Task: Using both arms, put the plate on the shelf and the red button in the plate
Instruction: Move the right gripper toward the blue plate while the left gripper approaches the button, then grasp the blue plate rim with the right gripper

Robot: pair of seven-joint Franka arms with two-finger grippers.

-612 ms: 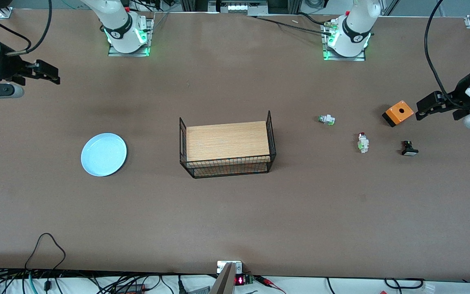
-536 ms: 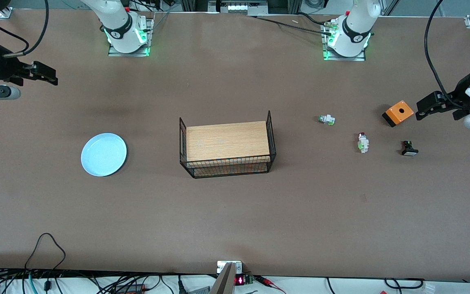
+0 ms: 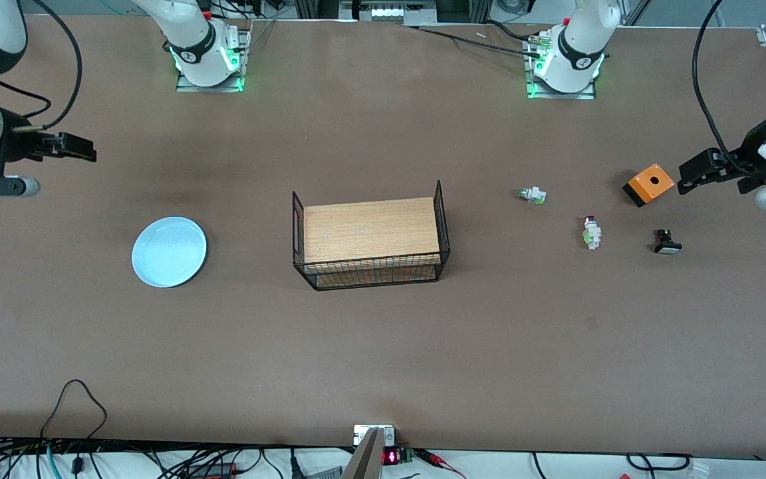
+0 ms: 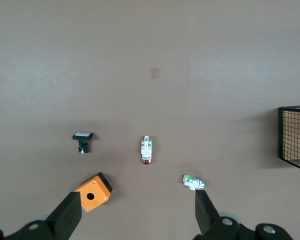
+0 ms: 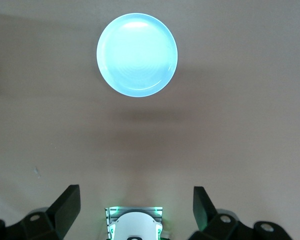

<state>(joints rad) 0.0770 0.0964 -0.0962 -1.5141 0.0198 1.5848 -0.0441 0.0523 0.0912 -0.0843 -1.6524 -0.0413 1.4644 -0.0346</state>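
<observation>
- Brown worktop (image 3: 370,346) carried all the things, with a wire basket (image 3: 371,243) holding a wooden board in the middle.
- The plate (image 3: 169,251) lay flat toward the right arm's end, well apart from the basket.
- The red button (image 3: 592,232) lay toward the left arm's end, between a white part with a green tip (image 3: 532,195) and a black part (image 3: 667,242).
- An orange box (image 3: 649,183) stood near them.
- The right end effector (image 3: 77,146) hung above the worktop, fingers apart and holding nothing.
- The left end effector (image 3: 692,174) hung just beside the orange box, fingers also apart and empty.
</observation>
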